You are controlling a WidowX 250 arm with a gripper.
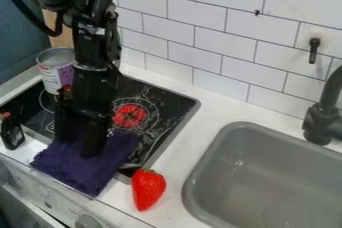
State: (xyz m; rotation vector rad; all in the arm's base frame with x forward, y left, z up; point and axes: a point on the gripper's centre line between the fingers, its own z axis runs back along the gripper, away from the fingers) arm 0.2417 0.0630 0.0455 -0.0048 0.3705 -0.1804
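Hanging down from the upper left of the view, the black gripper (81,137) is positioned over the front part of the black cooktop (167,114), with its fingertips at the dark purple cloth (100,177). The jaws stand apart, with cloth visible in the gap; whether the tips press into the fabric cannot be told. The cloth lies spread over the front of the cooktop and extends onto the white counter (189,157), toward its front edge. A red burner mark (129,115) shows on the cooktop beside the gripper, behind the cloth. A can (50,74) with a partly purple label stands upright at the rear left of the cooktop. A small dark bottle (12,133) with a red cap is located left of the cloth. A red strawberry (147,190) lies on the counter, between the cloth and the grey sink (194,177), near the cooktop's front right corner. A dark faucet (323,117) is mounted behind the sink, at the right of the view. A black hook (314,50) projects from the white tiled wall (220,44) above the counter.
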